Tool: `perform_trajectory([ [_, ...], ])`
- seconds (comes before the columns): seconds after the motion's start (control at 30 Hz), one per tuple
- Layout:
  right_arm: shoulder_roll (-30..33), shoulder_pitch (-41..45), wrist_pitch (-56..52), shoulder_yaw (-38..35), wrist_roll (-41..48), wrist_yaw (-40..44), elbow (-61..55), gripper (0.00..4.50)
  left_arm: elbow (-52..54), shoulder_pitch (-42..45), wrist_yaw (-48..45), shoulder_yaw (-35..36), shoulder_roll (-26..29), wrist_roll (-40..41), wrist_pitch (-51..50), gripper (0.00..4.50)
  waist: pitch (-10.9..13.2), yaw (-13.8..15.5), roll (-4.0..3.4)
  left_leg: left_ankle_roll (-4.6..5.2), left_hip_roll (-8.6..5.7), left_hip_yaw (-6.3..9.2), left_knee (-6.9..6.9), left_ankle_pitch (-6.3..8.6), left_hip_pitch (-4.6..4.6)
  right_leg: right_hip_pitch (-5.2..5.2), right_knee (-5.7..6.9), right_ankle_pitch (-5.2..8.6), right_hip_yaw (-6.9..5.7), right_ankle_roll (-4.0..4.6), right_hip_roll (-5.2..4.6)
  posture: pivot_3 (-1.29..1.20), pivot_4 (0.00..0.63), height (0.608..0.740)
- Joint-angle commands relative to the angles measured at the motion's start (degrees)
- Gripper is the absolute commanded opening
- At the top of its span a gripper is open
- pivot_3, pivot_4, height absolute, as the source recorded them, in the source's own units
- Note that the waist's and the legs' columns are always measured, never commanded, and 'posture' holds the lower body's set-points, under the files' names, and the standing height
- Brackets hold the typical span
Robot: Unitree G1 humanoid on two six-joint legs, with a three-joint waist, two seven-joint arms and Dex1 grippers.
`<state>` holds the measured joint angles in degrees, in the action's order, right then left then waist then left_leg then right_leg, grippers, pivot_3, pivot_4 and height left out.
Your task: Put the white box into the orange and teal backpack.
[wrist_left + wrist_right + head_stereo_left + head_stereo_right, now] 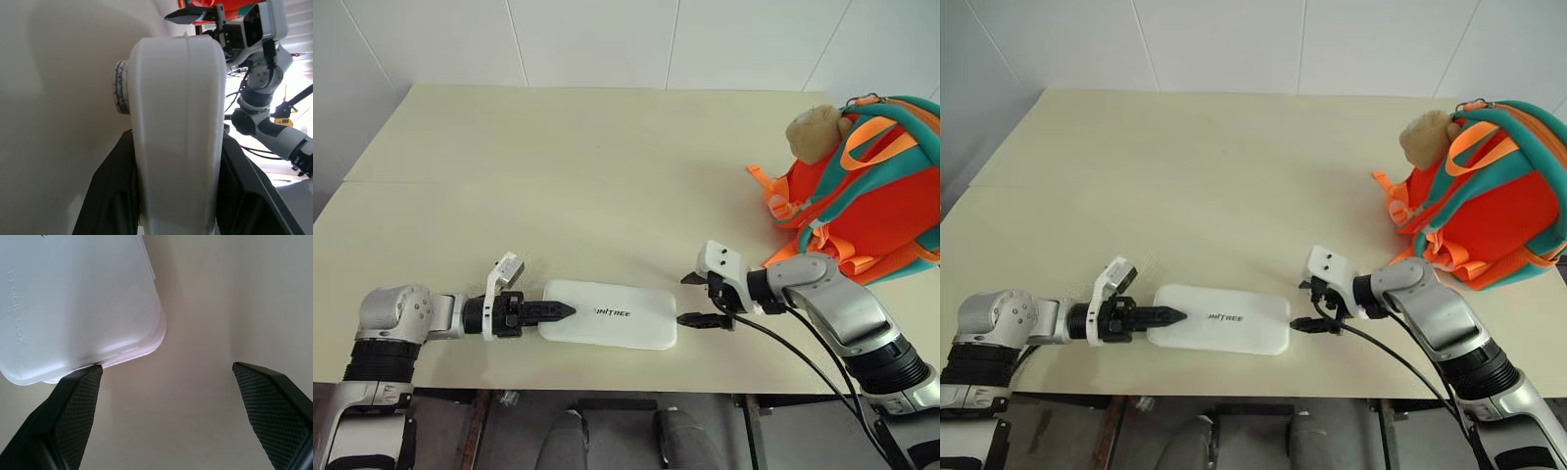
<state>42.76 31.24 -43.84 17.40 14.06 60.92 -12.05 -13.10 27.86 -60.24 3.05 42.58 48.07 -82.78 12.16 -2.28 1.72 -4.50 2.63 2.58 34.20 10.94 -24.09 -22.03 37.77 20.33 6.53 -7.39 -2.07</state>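
Lower left, the left gripper (558, 311) reaches level rightward, fingers closing on the flat white rounded-corner box (609, 314) near the cream table (558, 166) front edge; right gripper (697, 300) gapes at its far end; orange-teal backpack (867, 191) upper right, bare tabletop between

White box (609, 314): plain white, small dark lettering on top. Backpack (878, 201): orange body, teal trim and straps, orange webbing loops, tan plush head. Worktop (587, 176): pale cream, unpatterned. Both hands: black fingers (78, 406) with fine cross-hatch texture on pads.
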Motion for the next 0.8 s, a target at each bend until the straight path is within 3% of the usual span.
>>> perform_trajectory([
  [0.03, 1.1, 0.5, 0.2, -2.8, 1.2, 0.3, -1.7, 4.5, 0.0, -0.1, 1.1, -2.5, 2.2, -3.0, 1.3, 1.38, 0.0, 0.0, 0.0, 0.0, 0.0, 0.0, 0.01, 0.0, 0.0, 0.0, 0.0, -0.01, 0.0, 0.0, 0.0, 0.0, 0.15, 0.74],
  [0.23, 2.5, -1.3, -2.2, -8.8, 5.3, -0.4, -3.1, 4.5, 0.2, 1.3, -0.2, -4.5, 5.5, -4.3, 3.5, 1.37, 0.0, -0.2, 0.03, 0.0, 0.01, 0.01, -0.03, 0.0, 0.0, 0.01, -0.03, 0.0, -0.01, 0.01, 0.0, 0.0, 0.15, 0.74],
  [0.4, 3.7, -6.3, -9.7, -22.5, 12.0, -4.9, -8.0, 4.5, 4.2, 0.8, -0.9, -8.8, 9.7, -6.5, 6.2, 1.37, 0.0, -0.7, 0.05, 0.0, 0.04, 0.04, -0.13, 0.0, 0.0, 0.0, -0.05, 0.01, -0.02, 0.04, 0.01, 0.0, 0.15, 0.74],
  [0.67, 6.9, -16.0, -15.2, -43.0, 17.2, -9.8, -12.1, 4.5, 2.7, 4.2, 2.6, -3.5, 6.6, -3.8, 6.2, 1.37, 0.0, -0.6, 0.07, 0.02, 0.02, 0.02, -0.12, -0.01, 0.02, 0.05, -0.12, 0.02, -0.01, 0.06, 0.01, 0.0, 0.15, 0.74],
  [0.8, 7.4, -17.8, -14.7, -47.9, 17.9, -12.5, -11.3, 4.5, 1.7, 6.2, 4.7, 0.5, 4.0, -2.3, 5.3, 1.35, 0.0, -0.7, 0.08, 0.05, 0.02, 0.01, -0.07, -0.03, 0.02, 0.1, -0.23, -0.02, 0.01, 0.08, 0.01, 0.0, 0.15, 0.74],
])
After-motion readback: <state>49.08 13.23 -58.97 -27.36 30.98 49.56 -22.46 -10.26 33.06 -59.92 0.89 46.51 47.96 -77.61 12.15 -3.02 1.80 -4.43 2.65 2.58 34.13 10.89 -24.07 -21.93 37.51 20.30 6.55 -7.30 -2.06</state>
